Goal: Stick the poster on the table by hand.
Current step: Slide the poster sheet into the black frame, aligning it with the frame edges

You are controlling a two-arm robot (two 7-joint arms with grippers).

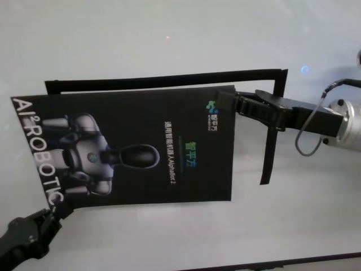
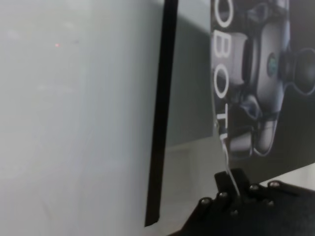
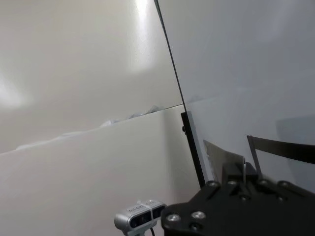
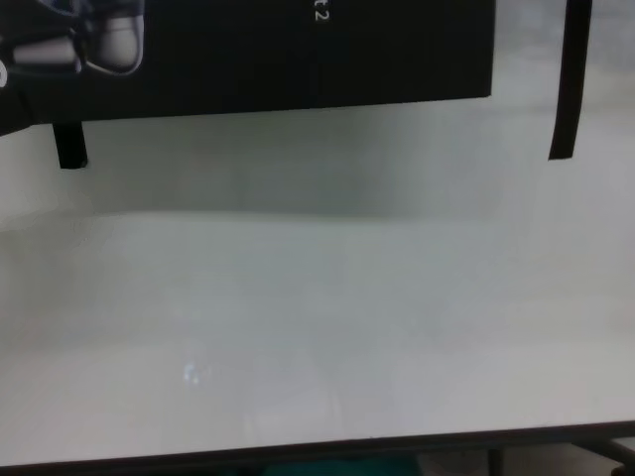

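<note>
The poster is a black glossy sheet with a grey-white robot picture and white letters. It spreads over the middle of the white table. My right gripper is shut on its far right corner. My left gripper is shut on its near left corner. The left wrist view shows the left gripper pinching the poster's edge. In the right wrist view the right gripper clamps a thin sheet edge. In the chest view the poster casts a shadow on the table.
A thin black strip runs along the table behind the poster. A second strip runs down its right side, and also shows in the chest view. A cable loop hangs at my right wrist. The table's dark front edge is near.
</note>
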